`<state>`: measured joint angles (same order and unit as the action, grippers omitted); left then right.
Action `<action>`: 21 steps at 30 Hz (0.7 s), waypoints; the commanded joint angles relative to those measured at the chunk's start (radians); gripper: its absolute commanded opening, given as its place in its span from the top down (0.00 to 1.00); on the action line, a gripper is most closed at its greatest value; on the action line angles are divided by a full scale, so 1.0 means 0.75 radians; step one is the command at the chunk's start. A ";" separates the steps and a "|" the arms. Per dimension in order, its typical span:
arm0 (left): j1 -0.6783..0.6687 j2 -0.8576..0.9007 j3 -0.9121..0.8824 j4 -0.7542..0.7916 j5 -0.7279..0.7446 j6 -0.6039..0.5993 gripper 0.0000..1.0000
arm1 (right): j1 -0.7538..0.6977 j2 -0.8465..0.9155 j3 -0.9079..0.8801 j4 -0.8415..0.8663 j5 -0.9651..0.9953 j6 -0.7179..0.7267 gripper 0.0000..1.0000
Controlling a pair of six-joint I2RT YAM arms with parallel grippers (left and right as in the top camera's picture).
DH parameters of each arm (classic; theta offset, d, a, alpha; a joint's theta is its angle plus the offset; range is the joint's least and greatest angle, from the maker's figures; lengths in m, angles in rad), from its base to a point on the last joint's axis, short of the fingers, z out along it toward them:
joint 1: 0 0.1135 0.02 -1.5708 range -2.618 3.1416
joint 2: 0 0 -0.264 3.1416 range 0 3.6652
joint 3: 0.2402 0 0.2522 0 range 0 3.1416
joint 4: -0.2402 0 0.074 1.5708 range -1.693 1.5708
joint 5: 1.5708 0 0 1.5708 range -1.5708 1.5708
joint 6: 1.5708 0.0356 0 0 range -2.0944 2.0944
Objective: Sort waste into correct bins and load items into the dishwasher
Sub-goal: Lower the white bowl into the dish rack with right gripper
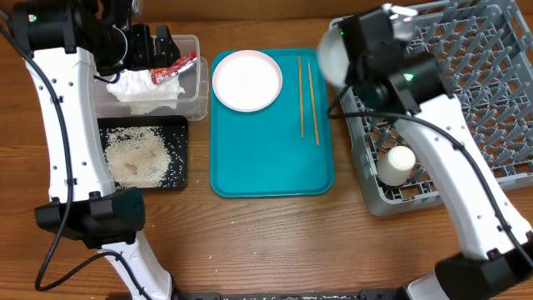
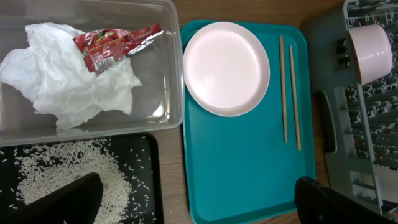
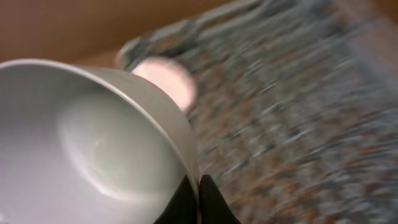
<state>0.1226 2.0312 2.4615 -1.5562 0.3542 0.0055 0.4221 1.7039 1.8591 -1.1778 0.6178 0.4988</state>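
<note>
— Right gripper (image 3: 199, 198) of mine is pinching the rim of a pale pink bowl (image 3: 93, 143), with a finger on each side of the wall.
— Where is the bowl?
— Seen from overhead, it is at the ten-o'clock corner of the grey dish rack (image 1: 475, 100), over its edge. A small white cup (image 1: 398, 163) lies inside the rack near the seven-o'clock corner.
— And your left gripper (image 2: 199, 186)?
— Spread wide with nothing between its fingers, up by the twelve-o'clock wall of the clear tub (image 2: 158, 68). The crumpled napkin (image 2: 68, 81) sits in that tub, and the red wrapper (image 2: 115, 43) lies on top of it.
— The rest?
— Just beside the tub at its six o'clock, the black tray (image 1: 180, 125) holds the rice (image 1: 137, 154). At three o'clock of both, the teal tray (image 1: 266, 167) carries the plate (image 1: 247, 79) at its eleven o'clock. The chopsticks (image 1: 308, 96) lie side by side on it toward one o'clock. Everything rests on the wooden worktop (image 1: 275, 242).
</note>
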 commanded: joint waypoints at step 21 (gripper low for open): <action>-0.007 -0.001 0.010 0.002 -0.010 -0.008 0.00 | -0.021 0.170 -0.728 0.626 1.132 0.438 0.96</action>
<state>0.1226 2.0312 2.4615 -1.5562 0.3542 0.0055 0.4175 1.8175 1.3190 -0.7429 1.4715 0.8307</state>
